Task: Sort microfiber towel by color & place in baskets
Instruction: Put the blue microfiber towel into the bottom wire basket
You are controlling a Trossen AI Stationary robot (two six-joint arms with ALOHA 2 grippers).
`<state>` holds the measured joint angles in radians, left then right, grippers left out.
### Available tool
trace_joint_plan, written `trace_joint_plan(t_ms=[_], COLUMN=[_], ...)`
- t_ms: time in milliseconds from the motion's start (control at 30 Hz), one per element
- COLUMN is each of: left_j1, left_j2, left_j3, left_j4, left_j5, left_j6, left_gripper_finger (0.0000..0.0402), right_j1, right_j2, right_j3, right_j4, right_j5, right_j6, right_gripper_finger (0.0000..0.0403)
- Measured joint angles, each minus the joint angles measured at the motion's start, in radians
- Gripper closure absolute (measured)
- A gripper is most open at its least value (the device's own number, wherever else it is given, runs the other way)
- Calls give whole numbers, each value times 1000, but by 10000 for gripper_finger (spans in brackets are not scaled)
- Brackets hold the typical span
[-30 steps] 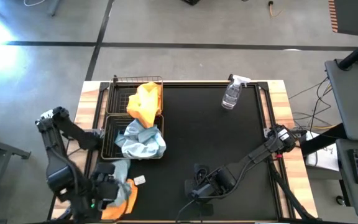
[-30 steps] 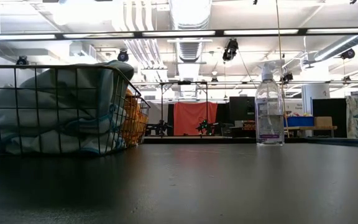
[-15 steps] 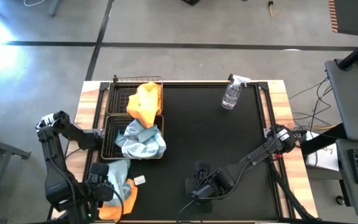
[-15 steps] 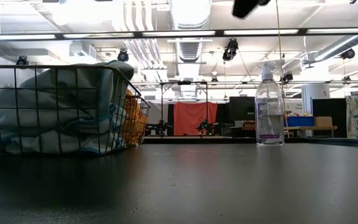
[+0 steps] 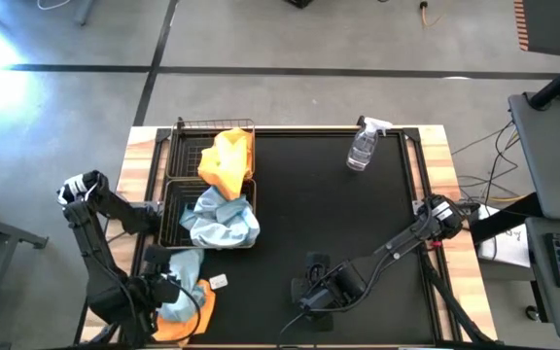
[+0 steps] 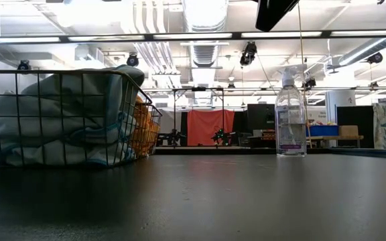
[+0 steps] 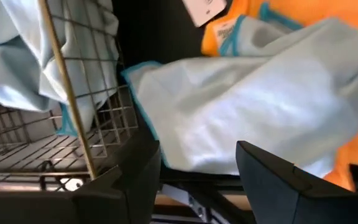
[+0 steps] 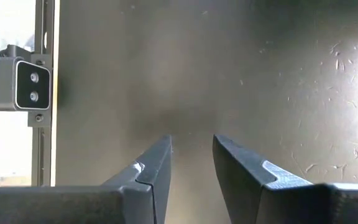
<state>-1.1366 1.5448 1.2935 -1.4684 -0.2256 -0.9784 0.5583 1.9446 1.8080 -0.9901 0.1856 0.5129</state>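
A loose pale blue-grey towel (image 5: pixel 183 277) (image 7: pixel 247 99) lies on top of an orange-yellow towel (image 5: pixel 198 309) (image 7: pixel 319 15) at the table's near left corner. My left gripper (image 5: pixel 166 294) (image 7: pixel 197 171) is open just above the blue towel's edge, one finger to each side. I cannot tell whether it touches the towel. The near basket (image 5: pixel 167 212) (image 6: pixel 59 117) holds blue-grey towels (image 5: pixel 220 219). The far basket (image 5: pixel 185 126) holds orange-yellow towels (image 5: pixel 227 160). My right gripper (image 5: pixel 309 295) (image 8: pixel 191 149) hovers over bare table near the near edge, its fingers a narrow gap apart.
A clear spray bottle (image 5: pixel 362 148) (image 6: pixel 291 117) stands at the far right of the black mat. A small white tag (image 5: pixel 219 281) lies beside the loose towels. The near basket's wire wall (image 7: pixel 73 106) is close beside my left gripper. The mat's middle (image 5: pixel 329 214) is bare.
My left arm has swung lower toward the table's near left corner, with its gripper staying over the loose towels. A dark part of an arm has come into the top of the low view. The towels and baskets have not moved.
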Motion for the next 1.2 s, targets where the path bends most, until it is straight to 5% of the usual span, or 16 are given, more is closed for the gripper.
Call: trace_joint_plan(t_ms=[267,400,667,1200], left_j1=[6,6,30,54], left_j2=[11,19,50,121], left_j3=[1,0,0,2], left_j4=[-3,8,49,47], left_j5=[-9,-106,-210,-341], left_j6=[135,238,204,398], left_gripper_finger=[208,208,208,208], right_j1=[0,0,0,0], right_j2=[0,0,0,0], right_j3=[0,0,0,0], right_j4=[0,4,4,3], right_j5=[1,22,26,26], right_j6=[0,5,4,3], right_gripper_finger=[291,291,291,291])
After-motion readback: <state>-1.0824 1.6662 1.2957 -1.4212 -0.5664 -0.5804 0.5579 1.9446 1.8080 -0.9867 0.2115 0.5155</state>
